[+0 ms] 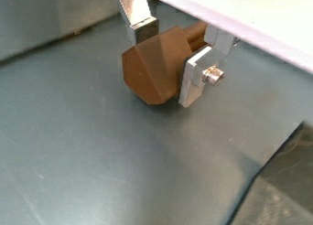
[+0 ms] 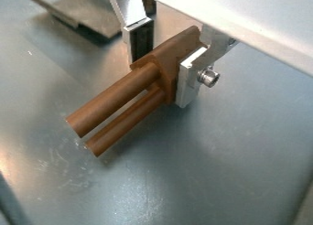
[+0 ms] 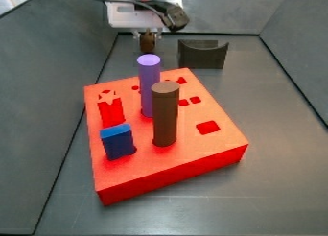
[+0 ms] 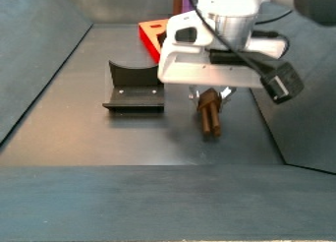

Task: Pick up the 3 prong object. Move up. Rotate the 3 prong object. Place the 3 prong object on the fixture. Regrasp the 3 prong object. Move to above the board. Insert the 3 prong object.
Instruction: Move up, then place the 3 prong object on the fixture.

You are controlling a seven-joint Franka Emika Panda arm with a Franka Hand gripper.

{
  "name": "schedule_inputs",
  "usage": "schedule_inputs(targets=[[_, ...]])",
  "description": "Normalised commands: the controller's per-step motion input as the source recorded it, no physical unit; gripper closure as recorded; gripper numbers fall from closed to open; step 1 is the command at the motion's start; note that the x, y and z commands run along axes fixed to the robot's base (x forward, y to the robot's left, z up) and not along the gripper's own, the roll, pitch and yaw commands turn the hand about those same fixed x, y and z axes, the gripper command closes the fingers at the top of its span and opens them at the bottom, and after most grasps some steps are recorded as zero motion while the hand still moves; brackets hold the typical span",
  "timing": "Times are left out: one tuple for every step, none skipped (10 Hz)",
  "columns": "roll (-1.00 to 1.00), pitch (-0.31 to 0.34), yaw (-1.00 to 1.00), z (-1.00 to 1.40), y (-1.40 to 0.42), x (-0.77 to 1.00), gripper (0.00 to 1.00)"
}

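Observation:
My gripper (image 1: 169, 59) is shut on the 3 prong object (image 1: 149, 75), a brown piece held by its thick end between the silver fingers. In a wrist view its long prongs (image 2: 116, 119) stick out past the fingers (image 2: 188, 80). In both side views the gripper (image 3: 152, 31) (image 4: 210, 89) hangs over the grey floor with the object (image 4: 210, 118) held roughly level, its tip close to the floor. The dark fixture (image 3: 202, 53) (image 4: 134, 89) with a U notch stands beside the gripper, apart from it. The red board (image 3: 193, 149) lies nearer the camera in a side view.
On the board stand a purple cylinder (image 3: 149, 84), a tall dark-brown cylinder (image 3: 164, 113), a blue block (image 3: 118, 141) and a red piece (image 3: 110, 110). Grey bin walls (image 4: 39, 79) slope up around the floor.

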Motion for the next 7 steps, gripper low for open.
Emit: schedule_inputs(targets=[[0.02,0.046,-0.01,0.59,0.00,-0.02,1.00],[0.03,0.063,-0.01,0.41,0.01,-0.01,1.00],[0.04,0.065,-0.01,0.32,0.01,-0.02,1.00],[0.00,0.000,0.00,1.00,0.00,0.00,1.00],[0.01,-0.006,0.00,1.00,0.00,0.00,1.00],[0.02,0.018,0.00,1.00,0.00,-0.01,1.00],[0.03,0.028,-0.01,1.00,0.00,-0.01,1.00]])
